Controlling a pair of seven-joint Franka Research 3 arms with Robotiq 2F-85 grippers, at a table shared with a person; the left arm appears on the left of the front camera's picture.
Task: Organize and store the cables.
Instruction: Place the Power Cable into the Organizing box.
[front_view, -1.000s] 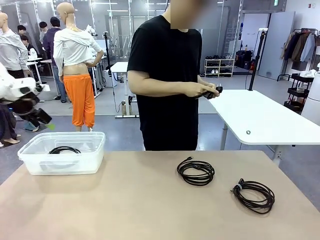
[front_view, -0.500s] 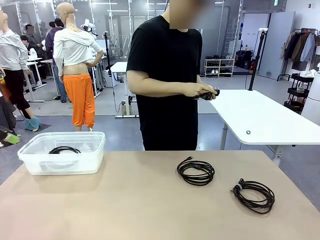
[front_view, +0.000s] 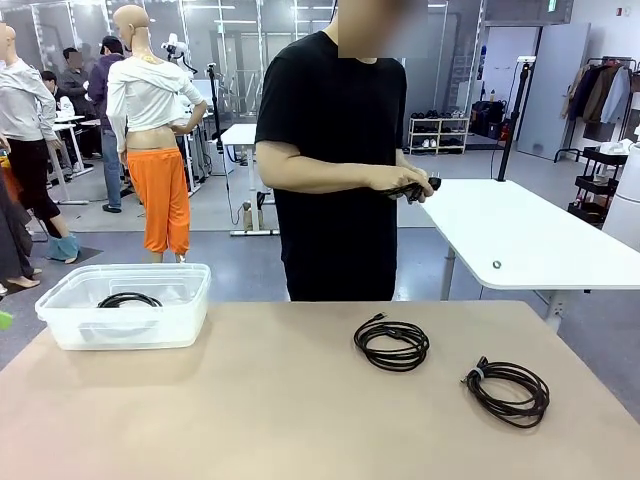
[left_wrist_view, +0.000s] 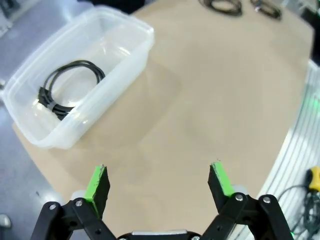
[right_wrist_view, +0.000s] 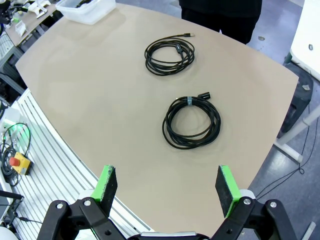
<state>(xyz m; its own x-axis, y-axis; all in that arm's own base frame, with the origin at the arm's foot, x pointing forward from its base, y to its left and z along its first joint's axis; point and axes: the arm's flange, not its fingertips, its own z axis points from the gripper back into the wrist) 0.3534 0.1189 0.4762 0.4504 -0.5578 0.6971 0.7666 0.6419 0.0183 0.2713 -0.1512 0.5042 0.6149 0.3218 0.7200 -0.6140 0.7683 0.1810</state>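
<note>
Spread wide and empty, the left tool (left_wrist_view: 159, 175) and right tool (right_wrist_view: 166, 177) hover. One cable (front_view: 128, 299) sits inside the bin (front_view: 150, 326); nearer coil (front_view: 391, 343) and farther coil (front_view: 508, 390) lie well apart from it. Pinching one loop could unravel either.

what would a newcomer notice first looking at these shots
A person in a black t-shirt stands at the far side of the tan table, holding a black cable in their hands. A black coiled cable lies right of middle, a second coiled cable farther right, and a clear plastic bin at the left holds a third coil.
</note>
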